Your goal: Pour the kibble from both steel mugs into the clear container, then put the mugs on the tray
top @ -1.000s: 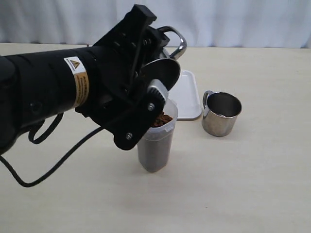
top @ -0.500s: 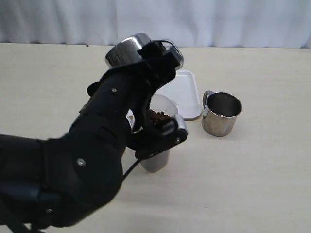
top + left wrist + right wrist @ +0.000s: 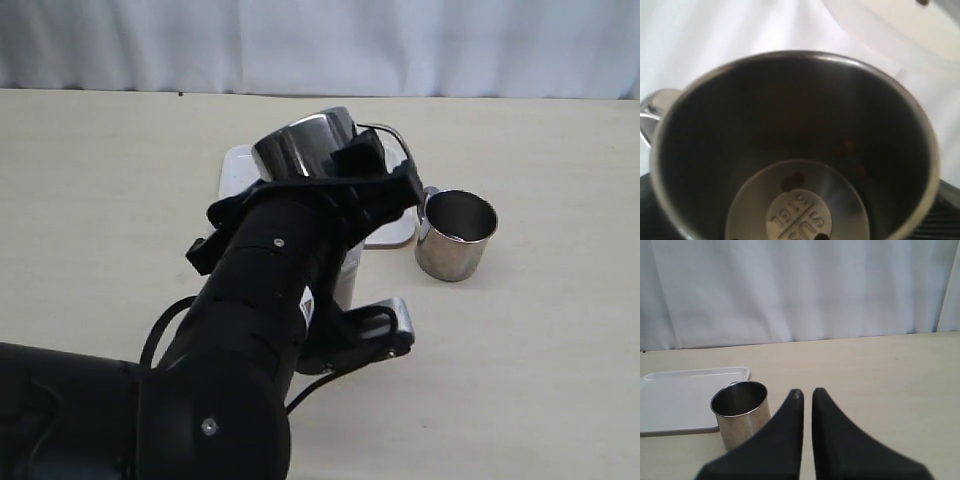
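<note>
My left gripper [image 3: 348, 165] is shut on one steel mug [image 3: 303, 140], held in the air over the white tray [image 3: 236, 163] and tipped on its side. In the left wrist view this mug [image 3: 790, 125] fills the picture, with only a few kibble pellets [image 3: 845, 147] clinging inside. My left arm hides most of the clear container [image 3: 346, 280]; just a pale sliver shows. The other steel mug [image 3: 455, 235] stands upright on the table beside the tray. My right gripper [image 3: 807, 392] is shut and empty, well away from that mug [image 3: 740, 412].
A white curtain closes off the far edge of the table. My bulky left arm [image 3: 250, 330] and its cable fill the near left of the exterior view. Bare tabletop [image 3: 540, 380] lies to the right of the standing mug.
My left arm has swung round and lowered across the view. It turned the mug almost on the spot and now covers the container and its kibble.
</note>
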### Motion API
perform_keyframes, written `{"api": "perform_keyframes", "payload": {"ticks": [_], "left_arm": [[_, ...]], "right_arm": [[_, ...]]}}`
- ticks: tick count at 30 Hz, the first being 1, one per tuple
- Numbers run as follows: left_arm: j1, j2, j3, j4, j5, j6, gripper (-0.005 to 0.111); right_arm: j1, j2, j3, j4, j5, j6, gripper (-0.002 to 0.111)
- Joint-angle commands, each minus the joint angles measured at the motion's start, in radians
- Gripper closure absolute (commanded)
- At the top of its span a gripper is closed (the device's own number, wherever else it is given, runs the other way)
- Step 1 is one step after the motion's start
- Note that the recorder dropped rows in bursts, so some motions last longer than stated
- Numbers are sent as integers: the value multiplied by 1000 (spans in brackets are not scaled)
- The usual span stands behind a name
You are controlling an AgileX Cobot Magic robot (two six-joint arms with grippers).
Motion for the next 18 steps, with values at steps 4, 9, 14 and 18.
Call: {"api": "perform_keyframes", "payload": {"ticks": [4,9,14,18], "left_arm": [[-7,-1,-7,20,21,55,107],[-7,4,-7,20,10,55,107],[-7,33,-7,20,5,57,107],[-7,48,-7,20,-7,57,107]], "right_arm": [[3,-4,5,3,-1,-8,103],[3,-4,5,3,-1,-8,103],[3,-4,5,3,-1,-8,103],[3,-4,5,3,-1,-8,103]]}}
